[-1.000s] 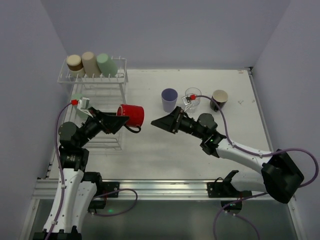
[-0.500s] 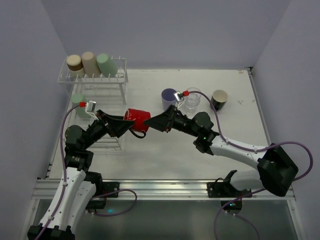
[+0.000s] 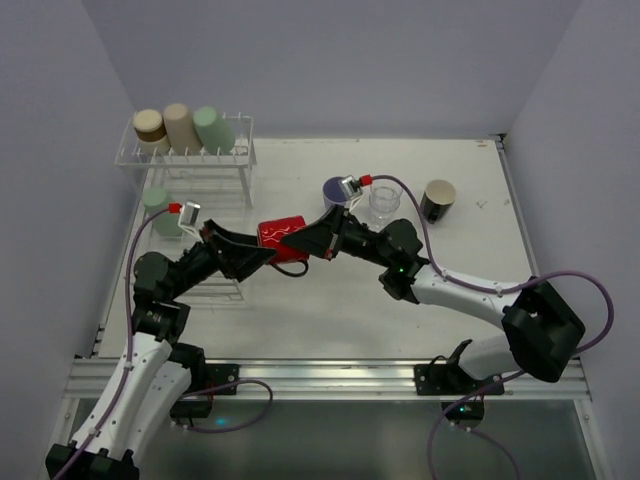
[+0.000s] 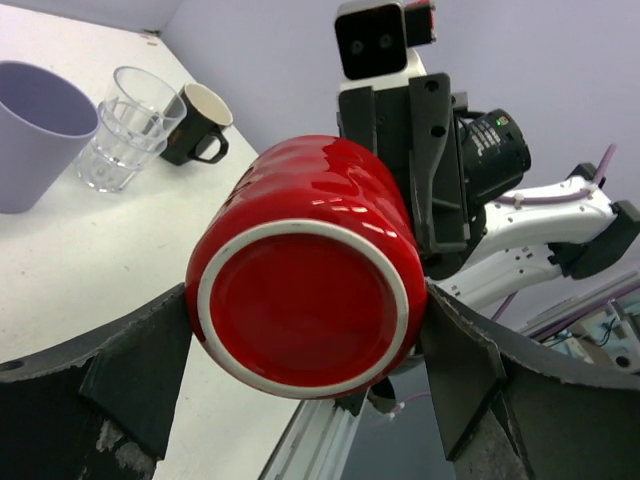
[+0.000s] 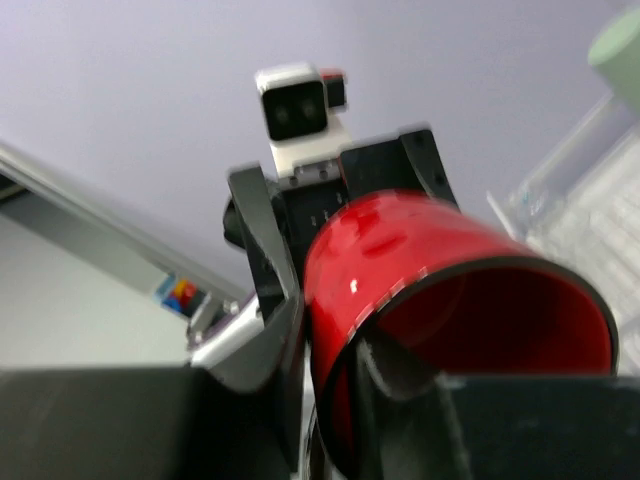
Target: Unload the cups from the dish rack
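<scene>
Two grippers hold the red cup (image 3: 283,233), in air just right of the dish rack (image 3: 232,190); its long axis runs between them. Left gripper (image 4: 300,330) clamps the base end; right gripper (image 5: 335,370) pinches the rim.

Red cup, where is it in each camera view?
Top external: red cup at centre, lying sideways.
Left wrist: centre, its base facing the camera.
Right wrist: lower right, open mouth facing the camera.
Shared landmark: purple cup, upper right of it in top external, far left in left wrist; absent from right wrist.
</scene>
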### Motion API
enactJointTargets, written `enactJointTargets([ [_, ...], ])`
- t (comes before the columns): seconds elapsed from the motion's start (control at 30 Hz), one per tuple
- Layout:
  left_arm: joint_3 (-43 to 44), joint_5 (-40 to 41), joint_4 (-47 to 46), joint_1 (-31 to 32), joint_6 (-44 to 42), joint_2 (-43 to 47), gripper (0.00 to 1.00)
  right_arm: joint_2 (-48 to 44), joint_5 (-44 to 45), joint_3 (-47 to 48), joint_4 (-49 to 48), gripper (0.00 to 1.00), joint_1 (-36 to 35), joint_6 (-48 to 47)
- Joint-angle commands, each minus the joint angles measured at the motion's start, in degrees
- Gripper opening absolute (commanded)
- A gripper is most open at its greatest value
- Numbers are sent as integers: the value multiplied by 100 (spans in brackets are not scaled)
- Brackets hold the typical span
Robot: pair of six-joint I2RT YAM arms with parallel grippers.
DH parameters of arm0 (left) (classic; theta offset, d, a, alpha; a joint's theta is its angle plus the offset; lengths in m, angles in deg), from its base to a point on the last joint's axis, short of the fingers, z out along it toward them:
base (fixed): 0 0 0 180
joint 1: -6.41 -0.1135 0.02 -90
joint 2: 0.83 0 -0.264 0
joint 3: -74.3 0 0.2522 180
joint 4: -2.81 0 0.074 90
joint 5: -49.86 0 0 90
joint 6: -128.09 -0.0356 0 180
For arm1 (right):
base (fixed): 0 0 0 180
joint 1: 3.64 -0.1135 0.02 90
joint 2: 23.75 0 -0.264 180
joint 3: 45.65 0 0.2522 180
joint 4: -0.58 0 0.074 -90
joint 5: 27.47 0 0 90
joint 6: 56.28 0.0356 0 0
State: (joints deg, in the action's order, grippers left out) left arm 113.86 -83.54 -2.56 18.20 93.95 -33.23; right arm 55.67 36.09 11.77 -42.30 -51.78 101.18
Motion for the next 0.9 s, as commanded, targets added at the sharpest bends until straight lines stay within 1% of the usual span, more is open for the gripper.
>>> enactJointTargets([
  [0.0,126,-108,-170,69,-197,15,61,-31,120,153,-611,10,-11,66],
  [0.03,205,-21,144,69,-320,32,71,-171,243,39,-576,3,-3,-13],
  [0.07,293,50,356,69,-634,102,86,-259,427,-180,-428,0,32,-66],
  [0.1,390,146,558,69,-811,146,91,-347,429,-261,-313,0,85,-145],
  [0.13,625,382,1065,69,-1022,181,95,-548,411,-348,-156,0,138,-328],
  [0.17,758,515,1357,69,-1476,243,99,-672,402,-558,246,0,295,-417],
  [0.2,881,830,1621,69,-1699,269,100,-821,402,-682,494,0,418,-522],
  [0.23,1135,1024,2302,69,-1953,304,100,-1145,402,-788,1166,0,541,-785],
  [0.27,1233,1226,2596,69,-2408,340,100,-1330,420,-937,1695,0,864,-935],
  [0.3,1321,1690,3130,69,-2630,366,100,-1506,620,-964,2266,0,1033,-1163],
  [0.33,1392,1981,3379,69,-2850,375,100,-1682,840,-938,2942,0,1174,-1757],
  [0.37,1462,2245,3608,69,-3226,366,100,-1936,1129,-790,4280,0,1402,-2076],
  [0.4,1463,2526,3793,69,-3369,375,100,-2017,1471,-676,4876,0,1482,-2410],
  [0.43,1428,3008,4064,69,-3492,375,100,-2044,2240,-570,5439,0,1535,-2996],
  [0.47,1271,3178,4136,69,-3685,401,100,-2009,2640,-343,6375,0,1614,-3219],
  [0.5,1156,3458,4198,69,-3748,428,100,-1966,3035,-254,6698,0,1641,-3422],
  [0.53,1042,3513,4147,69,-3696,463,100,-1896,3448,-183,7189,0,1754,-3728],
  [0.57,806,3479,4007,69,-3678,567,100,-1677,3574,0,7428,0,1842,-3818],
  [0.6,838,3252,3971,69,-3739,568,100,-1553,3697,107,7605,0,1922,-3898],
  [0.63,900,3241,4005,69,-3809,560,100,-1448,3968,177,7833,0,2027,-4046],
  [0.7,874,3320,3944,60,-3793,603,100,-1054,4224,423,8001,0,2133,-4223],
  [0.77,821,3207,3909,69,-3792,621,100,-771,4514,599,8116,0,2317,-4329],
  [0.8,821,3128,3917,69,-3801,621,100,-500,4507,661,8151,0,2414,-4407],
  [0.87,812,3136,3909,69,-3793,630,100,-244,4472,802,8160,0,2695,-4461],
])
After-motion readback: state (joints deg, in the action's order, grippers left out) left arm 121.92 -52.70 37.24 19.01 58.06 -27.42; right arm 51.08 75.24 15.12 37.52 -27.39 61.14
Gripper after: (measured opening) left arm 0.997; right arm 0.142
